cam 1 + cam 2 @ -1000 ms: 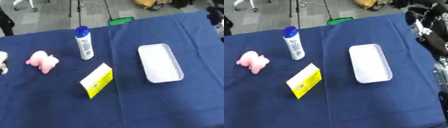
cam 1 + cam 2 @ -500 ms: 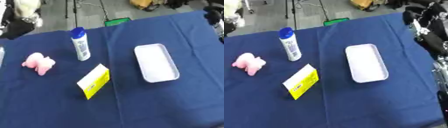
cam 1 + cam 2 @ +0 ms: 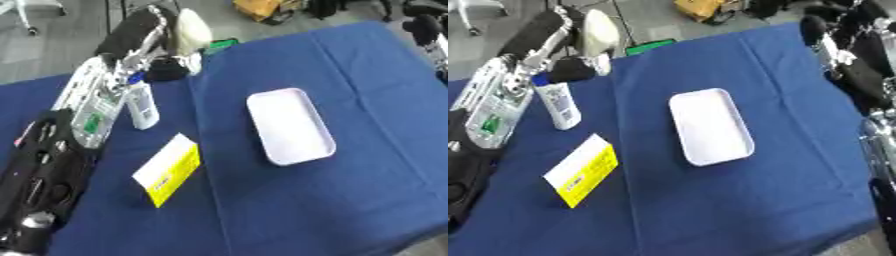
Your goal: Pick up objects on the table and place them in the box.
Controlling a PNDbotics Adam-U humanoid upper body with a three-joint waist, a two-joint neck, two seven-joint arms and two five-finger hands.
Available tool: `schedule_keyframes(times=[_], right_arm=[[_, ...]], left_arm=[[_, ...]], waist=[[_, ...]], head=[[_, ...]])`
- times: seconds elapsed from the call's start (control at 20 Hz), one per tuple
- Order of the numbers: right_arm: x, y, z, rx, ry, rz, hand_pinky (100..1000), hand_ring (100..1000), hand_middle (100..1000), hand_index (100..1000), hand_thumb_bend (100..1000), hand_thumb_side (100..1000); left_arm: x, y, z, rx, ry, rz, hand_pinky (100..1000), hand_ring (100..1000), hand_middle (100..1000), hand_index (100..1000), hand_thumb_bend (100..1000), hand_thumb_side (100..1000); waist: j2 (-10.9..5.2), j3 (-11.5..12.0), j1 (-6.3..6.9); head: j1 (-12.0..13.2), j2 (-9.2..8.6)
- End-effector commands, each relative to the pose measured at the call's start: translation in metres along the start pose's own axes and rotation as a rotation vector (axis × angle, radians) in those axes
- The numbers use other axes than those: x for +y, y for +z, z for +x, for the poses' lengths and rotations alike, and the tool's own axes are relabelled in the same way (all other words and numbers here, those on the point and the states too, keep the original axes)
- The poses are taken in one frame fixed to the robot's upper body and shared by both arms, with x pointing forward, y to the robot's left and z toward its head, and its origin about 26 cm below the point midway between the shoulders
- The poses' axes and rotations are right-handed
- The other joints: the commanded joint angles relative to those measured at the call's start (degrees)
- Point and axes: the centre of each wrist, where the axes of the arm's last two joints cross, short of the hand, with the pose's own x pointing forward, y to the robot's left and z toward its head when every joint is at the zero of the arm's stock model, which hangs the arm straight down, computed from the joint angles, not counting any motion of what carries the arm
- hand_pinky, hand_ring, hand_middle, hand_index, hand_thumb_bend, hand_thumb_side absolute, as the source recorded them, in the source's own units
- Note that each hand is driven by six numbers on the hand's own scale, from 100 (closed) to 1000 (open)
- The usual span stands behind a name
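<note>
Partly hidden, the white bottle [image 3: 143, 107] stands upright at about ten o'clock on the counter [image 3: 350, 90], its blue cap partly covered by the left arm [image 3: 96, 110] that crosses in front of it. That arm comes in from the lower left and stretches up toward eleven o'clock, black near the bottom edge, then silver with a green patch on it. The left hand [image 3: 175, 65] shows only as a dark blurred shape beyond the bottle, near the counter's far edge, with a pale rounded object in its grip; whether its fingers are spread or curled cannot be told. A sliver of pink [image 3: 19, 141] peeks out at the arm's left side, too little of it to make out.

Over at the right, the right arm [image 3: 859, 70] runs down the edge of the right eye view, black with silver joints, cut off by the frame; the right hand [image 3: 811, 25] is a dark rounded blur at one o'clock, and its fingers cannot be read either.

Near the middle lies the box, a shallow white tray with rounded corners, long axis running twelve to six, nothing inside it. At about eight o'clock from it, well apart, a yellow and white carton [image 3: 168, 170] lies tilted on the smooth blue cloth covering the counter.
</note>
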Motion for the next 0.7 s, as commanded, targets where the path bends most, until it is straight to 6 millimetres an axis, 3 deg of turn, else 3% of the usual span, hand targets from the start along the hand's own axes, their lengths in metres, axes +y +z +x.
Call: schedule_keyframes(times=[0.05,0.4,0.7], right_arm=[[0.001,-0.008,0.01,-0.047,-0.007,0.007,841,842,853,853,444,474],[0.002,-0.011,0.013,-0.059,-0.015,0.011,840,840,852,854,443,474],[0.004,-0.012,0.014,-0.064,-0.019,0.019,839,838,852,855,442,475]], left_arm=[[-0.01,-0.014,0.013,-0.101,-0.136,-0.096,604,516,520,619,215,534],[-0.037,-0.016,0.017,-0.21,-0.205,-0.217,641,561,558,664,220,551],[-0.042,-0.017,0.024,-0.209,-0.18,-0.16,640,587,607,709,247,594]], waist=[[-2.25,-0.84,0.41],[-1.96,-2.68,0.56],[-1.73,-3.3,0.55]], head=[[0.53,-0.84],[0.11,-1.2],[-0.01,-1.26]])
